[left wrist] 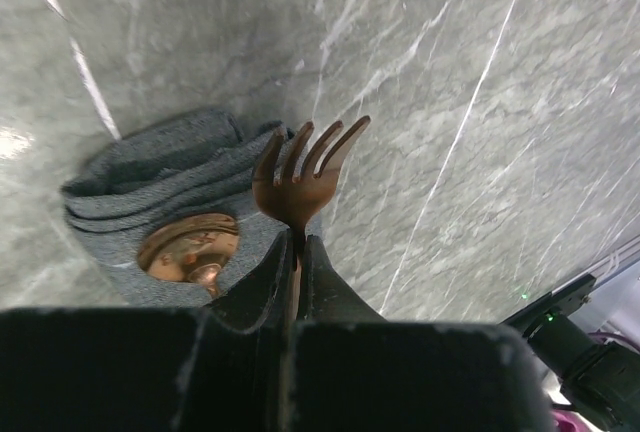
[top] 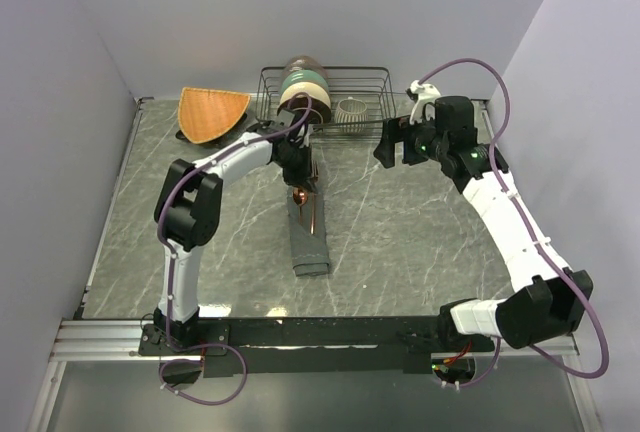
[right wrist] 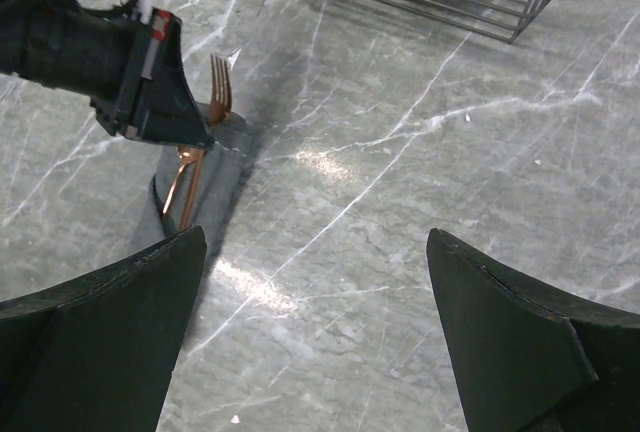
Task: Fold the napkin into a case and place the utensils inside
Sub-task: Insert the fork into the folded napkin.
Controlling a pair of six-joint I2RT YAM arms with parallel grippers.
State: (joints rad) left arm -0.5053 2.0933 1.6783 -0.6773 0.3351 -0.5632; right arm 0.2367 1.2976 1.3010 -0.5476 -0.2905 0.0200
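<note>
Both my wrist views show the tines: my left jaws pinch one copper fork [left wrist: 305, 177] at its neck, above one spoon [left wrist: 188, 245] resting on the single folded case [top: 311, 247], which lies mid-table [top: 420, 232] in the top view. My right jaws are spread, holding nothing.

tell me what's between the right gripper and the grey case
Only bare marble table lies between the right gripper and the case, shown in the right wrist view.
</note>
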